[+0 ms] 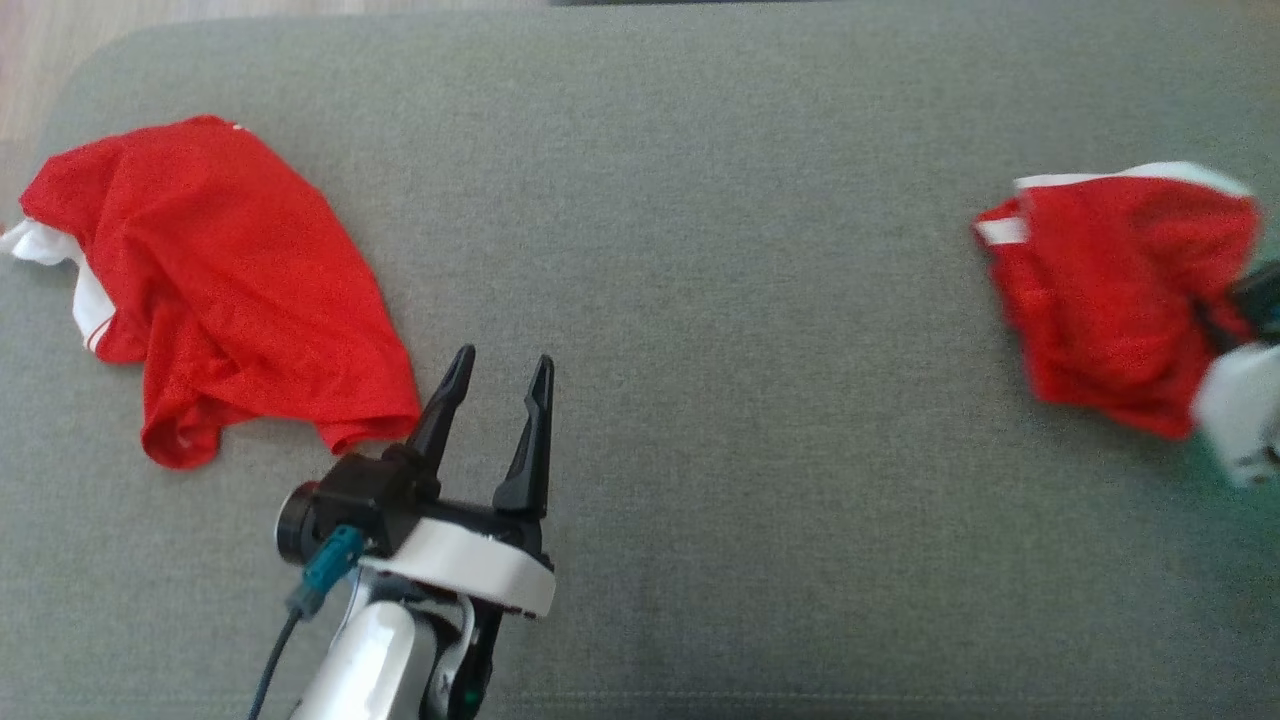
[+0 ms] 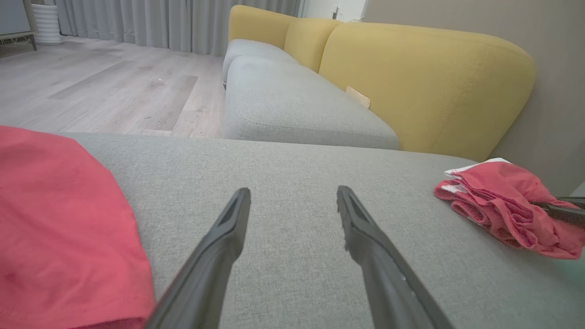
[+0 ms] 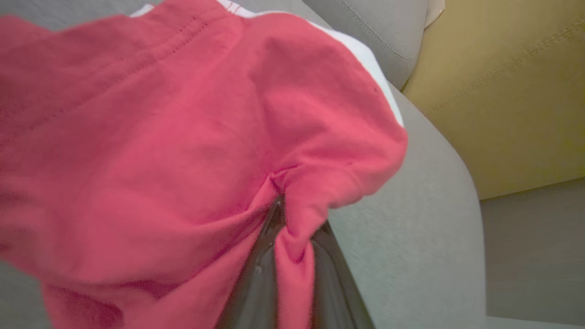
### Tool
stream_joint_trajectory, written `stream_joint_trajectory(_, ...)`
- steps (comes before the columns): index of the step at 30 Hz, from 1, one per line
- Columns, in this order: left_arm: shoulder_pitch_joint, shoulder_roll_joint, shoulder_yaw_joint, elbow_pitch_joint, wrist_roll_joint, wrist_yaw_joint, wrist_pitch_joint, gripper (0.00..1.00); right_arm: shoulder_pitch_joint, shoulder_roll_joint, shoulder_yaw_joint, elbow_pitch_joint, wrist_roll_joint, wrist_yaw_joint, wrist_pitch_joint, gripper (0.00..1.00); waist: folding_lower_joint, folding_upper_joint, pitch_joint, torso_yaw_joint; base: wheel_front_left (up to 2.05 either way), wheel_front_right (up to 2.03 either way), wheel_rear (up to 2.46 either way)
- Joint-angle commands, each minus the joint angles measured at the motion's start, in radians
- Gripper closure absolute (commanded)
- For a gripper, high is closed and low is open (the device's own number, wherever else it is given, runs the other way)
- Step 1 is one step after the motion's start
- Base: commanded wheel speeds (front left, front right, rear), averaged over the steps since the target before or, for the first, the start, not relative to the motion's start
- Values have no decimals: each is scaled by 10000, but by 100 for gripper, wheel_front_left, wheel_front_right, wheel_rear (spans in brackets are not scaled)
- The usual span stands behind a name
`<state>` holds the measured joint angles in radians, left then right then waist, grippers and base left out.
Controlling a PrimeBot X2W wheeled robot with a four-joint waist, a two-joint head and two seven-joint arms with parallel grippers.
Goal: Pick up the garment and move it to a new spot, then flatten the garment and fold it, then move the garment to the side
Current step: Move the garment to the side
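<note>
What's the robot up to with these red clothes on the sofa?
The robot's right gripper is shut on a bunched red garment at the right end of the grey cushion, apparently to drag it aside. Its left gripper is open and empty over the cushion, beside a second red garment lying crumpled at the left.

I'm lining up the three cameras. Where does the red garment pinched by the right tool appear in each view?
Head view: red garment at the right edge, mid-height.
Left wrist view: red garment at the right edge, below mid-height.
Right wrist view: red garment across left and centre, bunched in the right tool.
Shared landmark: the grey seat cushion beneath it.
</note>
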<state>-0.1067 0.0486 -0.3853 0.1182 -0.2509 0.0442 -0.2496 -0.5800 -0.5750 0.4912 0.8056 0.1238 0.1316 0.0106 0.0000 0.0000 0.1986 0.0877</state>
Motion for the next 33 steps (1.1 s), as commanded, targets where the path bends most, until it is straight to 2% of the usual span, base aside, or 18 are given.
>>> stream_joint_trajectory(1,-511,16,237,-405,-93,35,-122,0,-347,-946,482,-340,266,-9,180,100,0,0,172,72,0,0,0)
stream_joint_trajectory(3,-584,16,241,-434,-127,46,-122,0,-524,-1700,901,-461,604,-9,408,100,0,0,301,144,0,0,0)
stream_joint_trajectory(4,-649,16,238,-467,-153,50,-122,0,-706,-2372,1213,-519,822,-9,653,100,0,0,435,222,0,0,0)
stream_joint_trajectory(9,-800,16,192,-542,-254,87,-122,0,-959,-3523,1435,-323,1149,-9,970,100,0,0,729,445,0,0,0)
stream_joint_trajectory(16,-902,16,259,-580,-285,117,-122,0,-989,-4035,1234,-82,1337,-9,970,100,0,0,1008,550,0,0,0)
stream_joint_trajectory(25,-1016,16,379,-553,-211,104,-122,0,-1051,-3862,774,17,1130,-9,982,100,0,0,1133,434,0,0,0)
stream_joint_trajectory(26,-1028,16,395,-545,-203,101,-122,0,-1055,-3796,674,13,1123,-9,987,72,0,0,1133,414,0,0,0)
stream_joint_trajectory(27,-1038,16,407,-537,-196,99,-122,0,-1061,-3732,551,12,1111,-9,977,0,0,0,1125,395,0,0,0)
stream_joint_trajectory(33,-996,16,450,-463,-167,87,-122,0,-1057,-3404,-148,-51,806,-9,826,0,0,0,964,289,0,0,0)
